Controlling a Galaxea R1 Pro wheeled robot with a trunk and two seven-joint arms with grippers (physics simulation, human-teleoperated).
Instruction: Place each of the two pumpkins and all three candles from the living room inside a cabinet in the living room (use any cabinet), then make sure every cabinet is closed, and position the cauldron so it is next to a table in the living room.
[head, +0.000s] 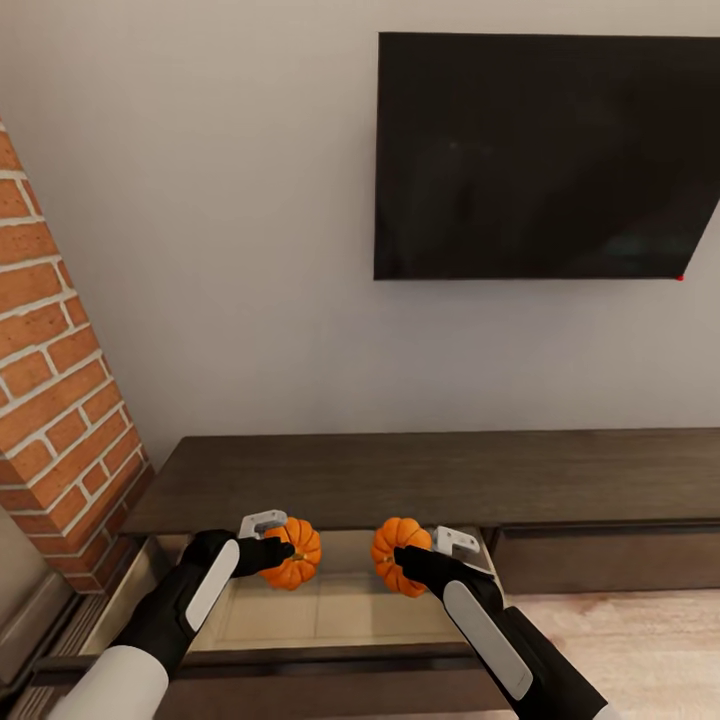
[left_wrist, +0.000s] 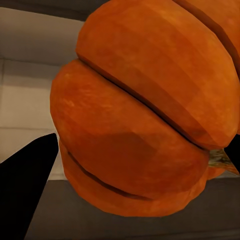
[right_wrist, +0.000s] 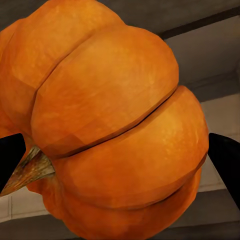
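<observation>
Both grippers are clamped on pumpkins: the left gripper (head: 268, 540) holds the left pumpkin (head: 294, 553) and the right gripper (head: 440, 556) holds the right pumpkin (head: 400, 555), side by side but apart, above the pale interior of the open cabinet (head: 420, 475). Overhead, a wall-mounted television (head: 545, 155) hangs above the long dark cabinet top, with a brick column (head: 55, 400) at left. Each wrist camera shows ribbed orange skin between black fingertips (left_wrist: 25, 185), the right one also a stem (right_wrist: 27, 170).

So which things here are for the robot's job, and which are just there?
For the job:
left pumpkin, in the left gripper
right pumpkin, in the right gripper
open cabinet

Just there:
TV
brick wall
</observation>
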